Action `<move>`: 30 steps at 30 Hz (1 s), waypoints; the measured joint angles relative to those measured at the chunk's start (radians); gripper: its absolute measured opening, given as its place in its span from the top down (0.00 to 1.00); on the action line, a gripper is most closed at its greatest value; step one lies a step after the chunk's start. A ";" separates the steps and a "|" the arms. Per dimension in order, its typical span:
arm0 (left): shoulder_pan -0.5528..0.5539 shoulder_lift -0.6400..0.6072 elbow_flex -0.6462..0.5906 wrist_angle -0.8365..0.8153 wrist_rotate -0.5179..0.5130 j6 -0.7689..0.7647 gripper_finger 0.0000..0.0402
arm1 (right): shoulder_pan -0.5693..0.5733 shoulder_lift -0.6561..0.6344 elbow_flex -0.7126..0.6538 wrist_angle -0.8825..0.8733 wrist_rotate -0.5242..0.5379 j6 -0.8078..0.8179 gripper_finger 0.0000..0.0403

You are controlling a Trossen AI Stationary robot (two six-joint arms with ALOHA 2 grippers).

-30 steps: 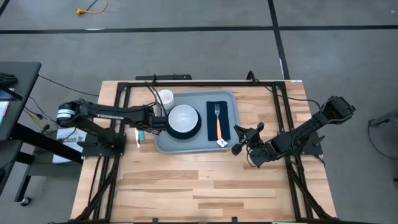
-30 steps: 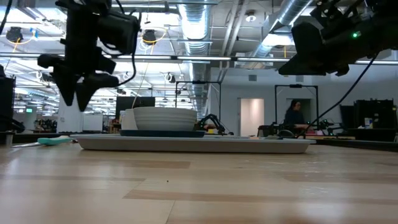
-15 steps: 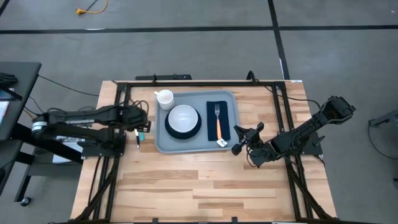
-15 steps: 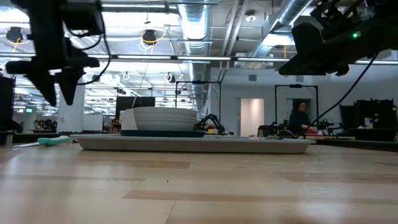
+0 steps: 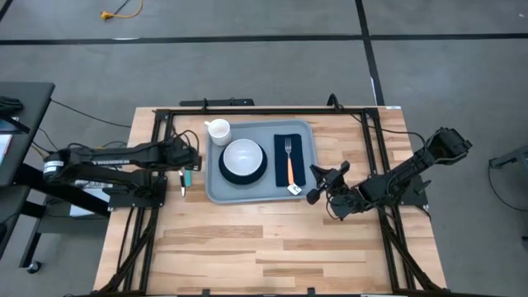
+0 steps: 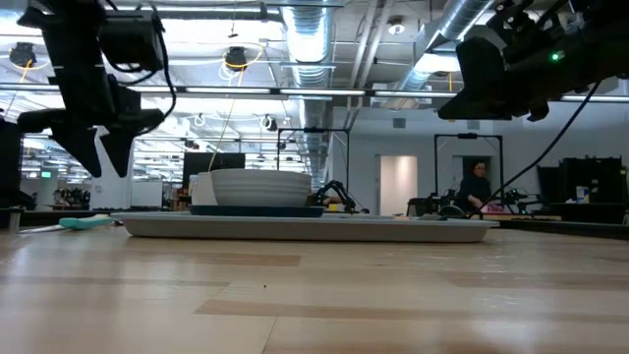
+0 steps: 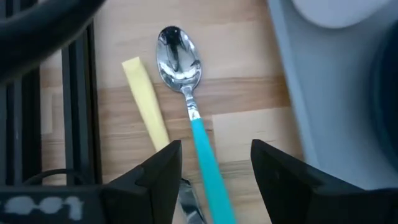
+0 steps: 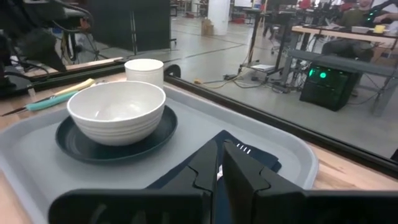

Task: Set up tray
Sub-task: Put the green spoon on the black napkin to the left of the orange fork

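Toward the far middle of the table sits the tray, flat on the wood, and I read its layout as a place setting half built: the dark plate with the white bowl nested on it takes the tray's left half, while the navy napkin lies along the right half with the fork on top, presumably so the cutlery has a clean bed. A white cup stands at the tray's far left corner; from above I cannot tell whether it is on the rim or just off it. My left gripper hangs off the tray's left edge with its fingers partly open and nothing between them, directly over the teal-handled spoon and a yellow packet lying beside it on the bare wood, so I judge the spoon is my next pick. My right gripper waits pinched shut and empty just off the tray's near right corner. In the overhead view the tray's long axis runs left to right across the table, short sides facing each arm; fork and napkin run across it, tines pointing to the far edge.
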 joint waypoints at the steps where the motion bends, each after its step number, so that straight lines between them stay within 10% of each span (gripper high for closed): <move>1: 0.000 0.018 0.000 0.003 0.000 0.004 0.55 | 0.000 0.000 0.000 0.000 -0.003 -0.003 0.96; 11: 0.017 0.168 0.000 0.063 -0.034 0.010 0.55 | 0.000 0.000 0.000 -0.001 -0.014 -0.007 0.96; 30: 0.098 0.060 -0.206 0.313 0.063 0.097 0.55 | 0.000 0.000 0.000 0.000 -0.015 -0.026 0.96</move>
